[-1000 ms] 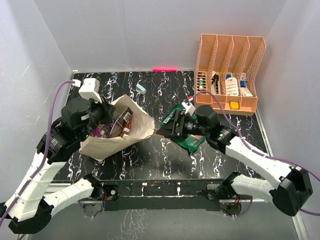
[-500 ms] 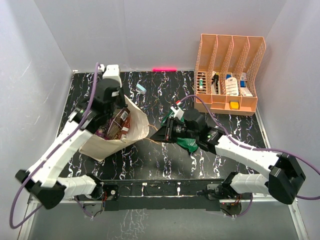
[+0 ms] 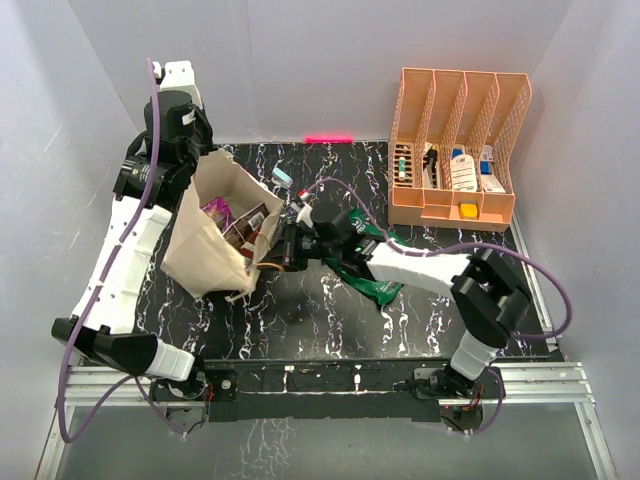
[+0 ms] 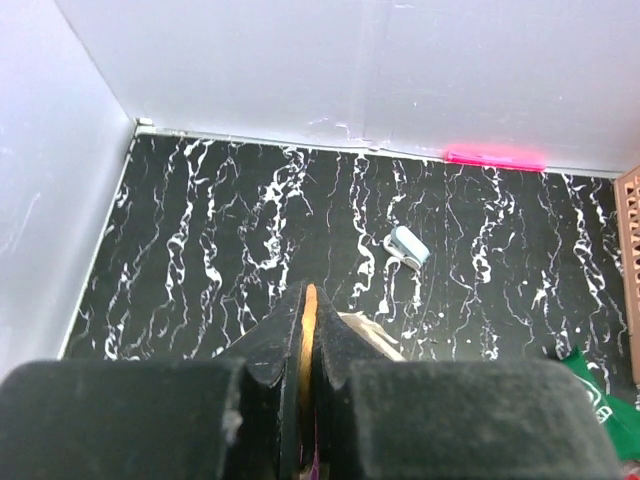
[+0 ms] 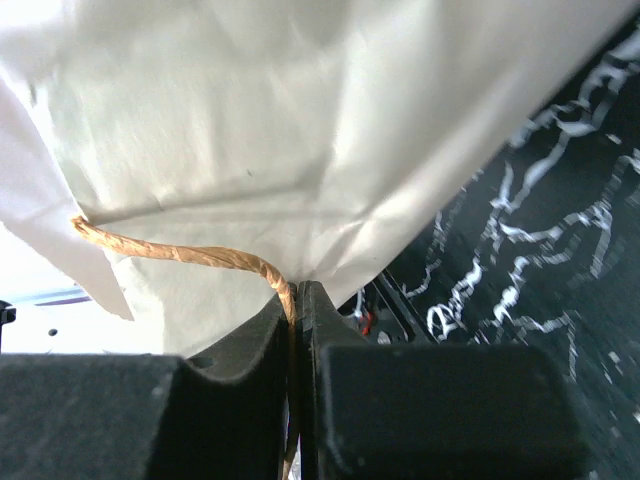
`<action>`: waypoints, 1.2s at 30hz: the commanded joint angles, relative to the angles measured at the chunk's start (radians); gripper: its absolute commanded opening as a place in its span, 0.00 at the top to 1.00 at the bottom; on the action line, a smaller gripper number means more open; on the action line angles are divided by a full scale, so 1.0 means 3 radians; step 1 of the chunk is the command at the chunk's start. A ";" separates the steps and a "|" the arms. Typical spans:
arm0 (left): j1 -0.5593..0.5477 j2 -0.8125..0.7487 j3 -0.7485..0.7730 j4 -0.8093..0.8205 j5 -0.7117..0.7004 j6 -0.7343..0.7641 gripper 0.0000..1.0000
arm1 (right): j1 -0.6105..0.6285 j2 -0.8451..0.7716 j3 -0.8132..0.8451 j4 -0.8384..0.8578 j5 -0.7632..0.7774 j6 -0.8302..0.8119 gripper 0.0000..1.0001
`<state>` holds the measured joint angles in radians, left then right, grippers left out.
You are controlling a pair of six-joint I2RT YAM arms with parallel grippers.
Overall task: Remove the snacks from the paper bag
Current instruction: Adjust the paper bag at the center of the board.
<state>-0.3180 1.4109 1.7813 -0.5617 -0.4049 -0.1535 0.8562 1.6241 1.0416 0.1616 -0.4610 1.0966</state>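
Note:
The paper bag (image 3: pixel 205 250) stands tilted on the black marbled table, its mouth open toward the right. Purple (image 3: pixel 214 210) and red-brown (image 3: pixel 247 228) snacks show inside it. High at the bag's back rim, my left gripper (image 3: pixel 203 158) is shut on one of the bag's brown cord handles. My right gripper (image 3: pixel 268 263) sits low at the bag's front edge, shut on the other brown cord handle (image 5: pixel 180 252), with the bag's pale paper (image 5: pixel 300 120) filling its view. A dark green snack (image 3: pixel 368 278) lies on the table under the right arm.
An orange divided rack (image 3: pixel 458 205) with small bottles and boxes stands at the back right. A tiny light-blue block (image 3: pixel 283 177) lies behind the bag, also seen as the block (image 4: pixel 408 245). Grey walls close in the left, back and right.
My left arm has swung up and back with the bag's rim, standing the bag taller. My right gripper moved left to the bag's front and shut on the cord handle.

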 commanded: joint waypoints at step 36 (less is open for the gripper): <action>-0.0004 -0.1731 -0.1730 0.0392 0.2748 -0.0642 1.00 | 0.0280 -0.1245 -0.0757 -0.1324 0.1167 -0.1321 0.42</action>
<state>-0.3164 0.8993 1.2411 -0.4427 0.3576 -0.3080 0.9421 1.3437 0.7265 -0.0780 -0.2554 0.8215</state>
